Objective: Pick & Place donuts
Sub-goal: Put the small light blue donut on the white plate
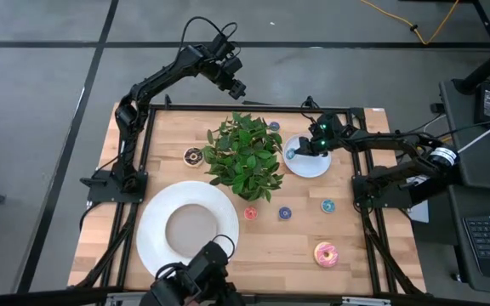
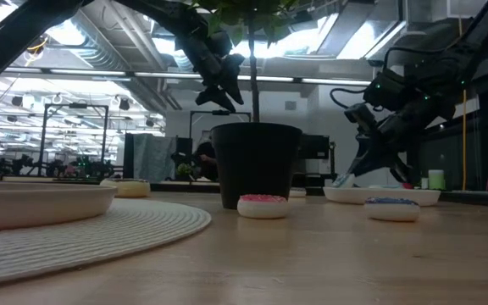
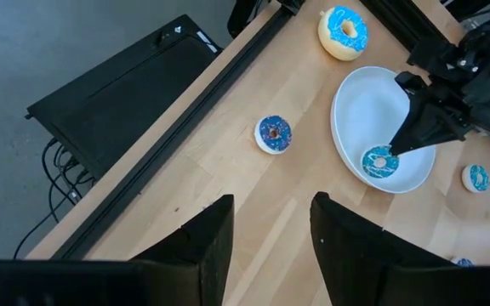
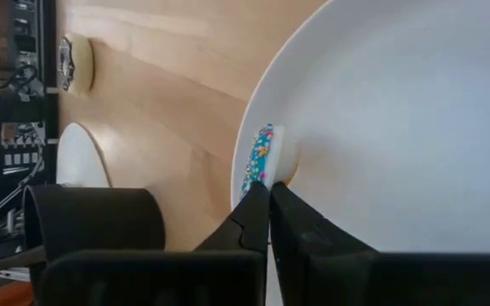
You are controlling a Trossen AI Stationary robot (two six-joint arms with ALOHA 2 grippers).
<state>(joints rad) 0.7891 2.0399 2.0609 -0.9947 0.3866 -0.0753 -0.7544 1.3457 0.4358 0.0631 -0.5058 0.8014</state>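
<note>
A small teal donut [image 3: 379, 162] lies in a small white plate [image 1: 313, 166], against the plate's inner slope on its left side. My right gripper [image 4: 268, 194] is shut, its tips at this donut. My left gripper [image 3: 269, 223] hangs open and empty, high over the table's far edge. A light-blue donut [image 3: 344, 32] lies near the far right corner. A chocolate donut [image 1: 193, 155] lies left of the plant, a pink donut [image 1: 326, 253] at the near right. Small donuts lie on the wood: blue [image 1: 274, 126], red [image 1: 251, 213], blue [image 1: 285, 213], teal [image 1: 327, 205]. My right gripper meets the teal donut's outer rim [image 4: 262, 170] with the tips of its shut fingers [image 3: 395, 146], slanting down from the table's right side. The donut rests in the plate, tilted on the plate's sloping wall.
A potted plant [image 1: 245, 155] stands mid-table, just left of the small plate. A beige plate [image 1: 156, 223] sits on a large white round woven mat at the near left. A black frame rail [image 1: 253, 108] runs along the table's far edge.
</note>
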